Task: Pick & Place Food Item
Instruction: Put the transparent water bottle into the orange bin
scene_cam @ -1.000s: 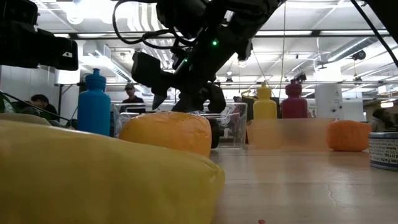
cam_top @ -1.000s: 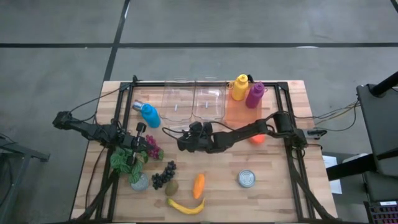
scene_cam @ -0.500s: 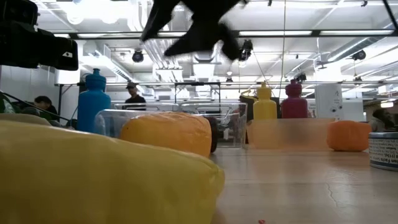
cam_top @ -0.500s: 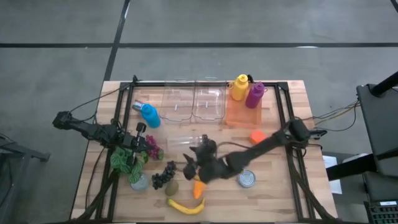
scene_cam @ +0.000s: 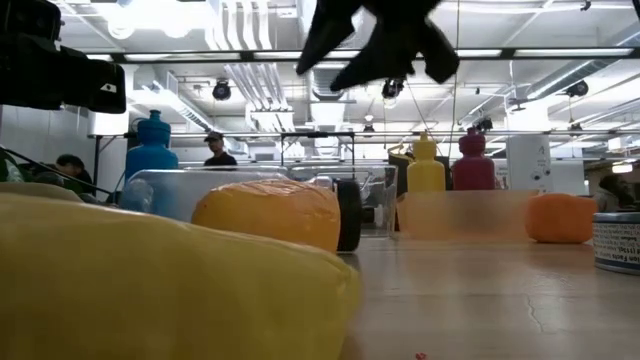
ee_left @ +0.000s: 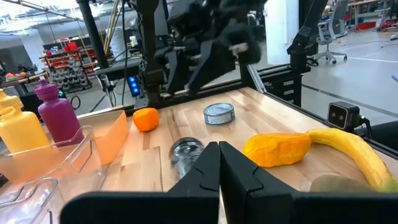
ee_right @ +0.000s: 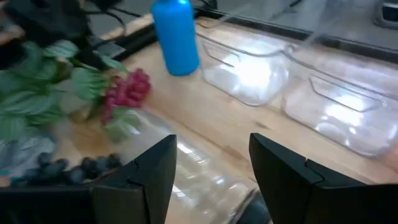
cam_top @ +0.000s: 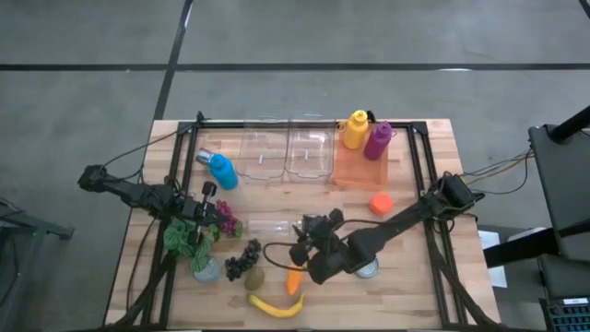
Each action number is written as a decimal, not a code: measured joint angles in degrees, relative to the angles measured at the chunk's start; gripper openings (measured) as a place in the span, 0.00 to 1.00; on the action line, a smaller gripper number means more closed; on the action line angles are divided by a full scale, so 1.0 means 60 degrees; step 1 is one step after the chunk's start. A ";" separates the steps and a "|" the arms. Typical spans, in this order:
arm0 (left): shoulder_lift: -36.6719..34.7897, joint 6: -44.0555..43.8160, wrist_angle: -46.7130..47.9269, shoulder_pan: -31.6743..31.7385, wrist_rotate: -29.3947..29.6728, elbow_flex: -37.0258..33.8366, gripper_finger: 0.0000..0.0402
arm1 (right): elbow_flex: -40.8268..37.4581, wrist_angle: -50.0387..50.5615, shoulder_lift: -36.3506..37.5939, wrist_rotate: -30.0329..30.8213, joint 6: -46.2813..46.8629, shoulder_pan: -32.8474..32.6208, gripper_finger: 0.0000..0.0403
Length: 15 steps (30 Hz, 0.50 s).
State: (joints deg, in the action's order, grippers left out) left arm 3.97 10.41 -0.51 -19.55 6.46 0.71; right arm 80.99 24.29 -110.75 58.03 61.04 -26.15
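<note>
Wooden table (cam_top: pixel 415 277), no legible labels; right end effector (cam_top: pixel 309 242) fingers apart above clear bottle; left end effector (cam_top: pixel 205 214) pinched together.

Carrot (cam_top: pixel 294 277) hemmed by kiwi (cam_top: pixel 254 278), banana (cam_top: pixel 275 306), perhaps the can (cam_top: pixel 367 268); tabletop (cam_top: pixel 415 290) rightward open.

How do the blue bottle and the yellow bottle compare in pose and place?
The blue bottle stands upright on the bare table, left of the clear bins; the yellow bottle stands upright at the orange tray, right of them. The blue one stands beside a silver object; the yellow one touches a purple bottle. Both sit near the far edge.
</note>
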 joint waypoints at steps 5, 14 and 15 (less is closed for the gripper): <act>0.0000 0.0000 0.0000 0.0000 -0.0001 -0.0002 0.00 | -0.0701 -0.0486 -0.0095 -0.1384 0.0568 0.0413 0.49; 0.0000 0.0000 0.0000 0.0003 0.0003 -0.0003 0.00 | -0.0930 -0.1584 -0.0635 -0.2235 0.0509 0.0488 0.49; 0.0000 0.0000 0.0000 0.0003 -0.0001 0.0000 0.00 | -0.0871 -0.1605 -0.0707 -0.2252 0.0512 0.0488 0.49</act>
State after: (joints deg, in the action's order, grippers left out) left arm 3.97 10.41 -0.51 -19.53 6.46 0.71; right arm 75.76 14.66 -114.99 44.51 64.12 -23.22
